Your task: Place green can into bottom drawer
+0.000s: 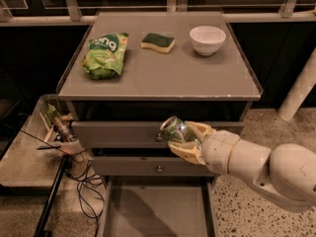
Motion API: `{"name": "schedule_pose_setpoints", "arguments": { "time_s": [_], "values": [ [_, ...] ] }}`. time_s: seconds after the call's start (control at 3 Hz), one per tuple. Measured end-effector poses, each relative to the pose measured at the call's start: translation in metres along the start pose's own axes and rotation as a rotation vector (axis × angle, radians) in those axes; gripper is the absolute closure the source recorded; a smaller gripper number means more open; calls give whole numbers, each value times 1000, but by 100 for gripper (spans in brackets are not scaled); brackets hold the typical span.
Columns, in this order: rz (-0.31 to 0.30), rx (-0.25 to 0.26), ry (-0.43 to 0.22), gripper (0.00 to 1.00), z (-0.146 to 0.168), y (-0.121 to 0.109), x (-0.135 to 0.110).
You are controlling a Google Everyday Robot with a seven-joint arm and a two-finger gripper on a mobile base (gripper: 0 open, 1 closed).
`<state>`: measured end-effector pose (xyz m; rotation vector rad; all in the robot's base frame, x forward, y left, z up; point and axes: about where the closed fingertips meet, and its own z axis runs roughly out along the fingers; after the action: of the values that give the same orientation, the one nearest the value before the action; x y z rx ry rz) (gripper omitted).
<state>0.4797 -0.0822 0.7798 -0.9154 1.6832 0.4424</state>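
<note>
My cream two-finger gripper (180, 138) is clasping the mottled dark-green drink can (173, 129) above the grey bottom drawer (157, 212); I am planning a slow, centred descent.

The bottom drawer (158, 214) is pulled out, and its flat floor lies open from above between low side walls. The hand (181, 137) grips the can (174, 130) in front of the top drawer (118, 134), under the counter (163, 78) edge. Below the hand are the closed middle drawer (133, 166) and its small knob (159, 169), then the open tray. The thick white arm (256, 164) fills the right side above the tray's right wall. On the left, loose cables (84, 181) hang just beside the tray's left wall, below a cluttered side shelf (24, 157).
</note>
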Motion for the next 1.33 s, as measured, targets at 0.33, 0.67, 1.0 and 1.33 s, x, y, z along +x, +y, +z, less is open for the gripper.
{"name": "schedule_pose_setpoints", "arguments": {
  "time_s": [0.33, 0.67, 1.0, 1.33],
  "values": [
    [9, 23, 11, 100, 20, -3, 70],
    [9, 22, 11, 100, 20, -3, 70],
    [-41, -11, 49, 100, 28, 12, 72],
    [-70, -52, 155, 100, 43, 35, 102]
  ]
}}
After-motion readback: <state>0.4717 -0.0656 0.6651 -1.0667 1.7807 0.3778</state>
